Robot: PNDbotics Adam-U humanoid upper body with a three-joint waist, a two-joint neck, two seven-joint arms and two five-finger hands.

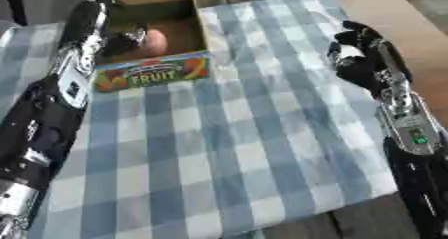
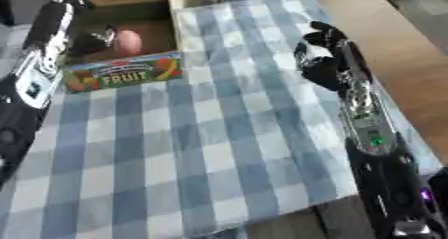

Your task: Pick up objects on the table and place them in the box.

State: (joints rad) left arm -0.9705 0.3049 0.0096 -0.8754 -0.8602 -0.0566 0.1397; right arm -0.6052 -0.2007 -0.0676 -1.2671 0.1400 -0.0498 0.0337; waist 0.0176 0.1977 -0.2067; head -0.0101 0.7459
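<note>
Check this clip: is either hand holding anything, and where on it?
The left hand is inside the box against a pinkish round object; whether it grips it cannot be told. The right hand holds nothing.

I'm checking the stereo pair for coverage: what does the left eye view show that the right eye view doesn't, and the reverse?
Only the left eye view shows the left arm running down to the bottom edge, with silver parts near the lower left corner. Only the right eye view shows more of the bare wooden table beyond the cloth, and the right arm's lower section with a small purple light. Both show the FRUIT box holding a pinkish round object, the left hand inside the box, the right hand over the checked cloth.
</note>
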